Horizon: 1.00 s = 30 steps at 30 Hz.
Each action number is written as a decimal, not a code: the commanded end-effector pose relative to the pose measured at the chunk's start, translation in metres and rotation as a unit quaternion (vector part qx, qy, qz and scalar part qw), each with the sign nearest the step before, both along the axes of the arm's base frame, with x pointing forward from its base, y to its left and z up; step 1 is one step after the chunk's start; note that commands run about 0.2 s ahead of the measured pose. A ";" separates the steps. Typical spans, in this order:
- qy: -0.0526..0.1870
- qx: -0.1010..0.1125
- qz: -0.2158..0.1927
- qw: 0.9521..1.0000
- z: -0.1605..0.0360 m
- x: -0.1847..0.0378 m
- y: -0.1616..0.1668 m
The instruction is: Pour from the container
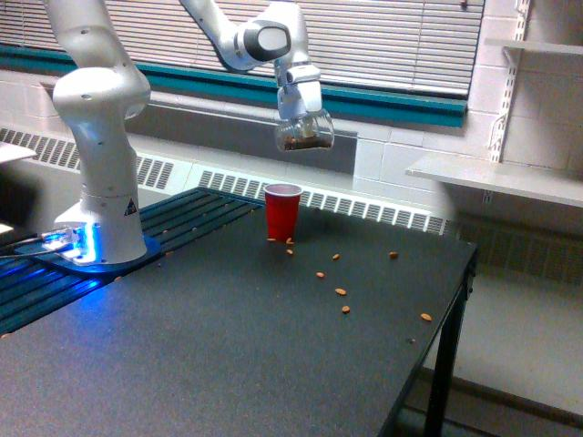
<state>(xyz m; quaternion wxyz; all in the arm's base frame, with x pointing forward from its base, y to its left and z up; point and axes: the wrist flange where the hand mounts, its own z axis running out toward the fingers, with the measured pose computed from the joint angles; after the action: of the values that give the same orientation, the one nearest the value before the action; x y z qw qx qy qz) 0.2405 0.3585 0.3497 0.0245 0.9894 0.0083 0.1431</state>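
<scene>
My gripper [299, 111] is shut on the container [305, 133], a small clear plastic cup with brown nut-like pieces in its bottom. It hangs in the air, tipped nearly on its side, just above and slightly to the exterior view's right of the red cup [283, 212]. The red cup stands upright on the dark table [182, 364] near its far edge. Several brown nuts [341, 292] lie scattered on the table beside and in front of the red cup.
The arm's white base [102, 191] stands at the exterior view's left on a slatted blue-lit platform. The table's right edge [455, 300] drops off to the floor. A wall shelf [496, 177] sits beyond it, with a radiator and blinds behind.
</scene>
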 end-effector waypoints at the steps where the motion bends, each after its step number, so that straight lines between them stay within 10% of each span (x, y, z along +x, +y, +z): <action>1: -0.014 0.005 -0.074 0.997 -0.013 0.006 -0.016; 30: -0.033 -0.032 -0.122 0.992 -0.043 -0.027 -0.028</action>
<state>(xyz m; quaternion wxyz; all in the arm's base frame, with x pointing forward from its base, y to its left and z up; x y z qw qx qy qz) 0.2240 0.3244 0.3050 0.0746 0.9804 -0.0909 0.1582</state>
